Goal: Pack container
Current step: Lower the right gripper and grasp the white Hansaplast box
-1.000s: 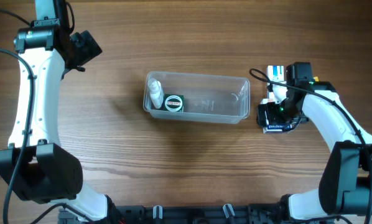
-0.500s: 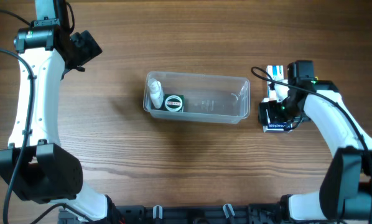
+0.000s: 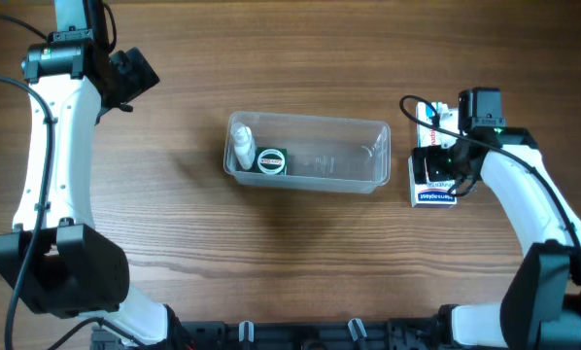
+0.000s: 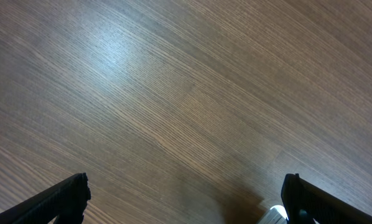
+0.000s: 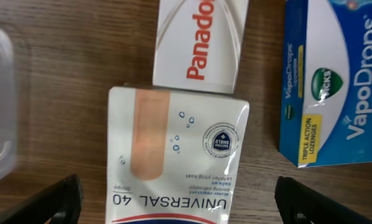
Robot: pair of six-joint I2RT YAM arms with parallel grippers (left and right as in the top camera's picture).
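Wooden tabletop [image 3: 174,243], all items on it.

The container [image 3: 344,156] lies mid-table, long axis left to right, open side up. Most of its floor is bare; only its left end is filled. Judged: packing is early, with room left toward the right.

Left tool [image 4: 186,199]: parked at the far left corner, well apart from the container, fingers spread wide over bare wood and holding nothing. Likely kept there so it stays out of your way.

Right tool [image 5: 183,202]: just off the container's right end, facing down, fingers spread with a plaster box below them. Nothing is pinched yet. The tips are still above box height.

Three boxes are clustered there, within your right arm's reach:
- VapoDrops box [image 5: 335,81], blue, farthest from the container.
- Plaster box [image 5: 176,162], marked "UNIVERSAL 40", flat, nearest the container; the centred tool suggests it is your next pick.
- Panadol box [image 5: 201,40], white, end-on against the plaster box.

Inside the container's left end, a white bottle [image 3: 241,144] lies on its side, with a small dark box with a round label [image 3: 271,160] beside it.
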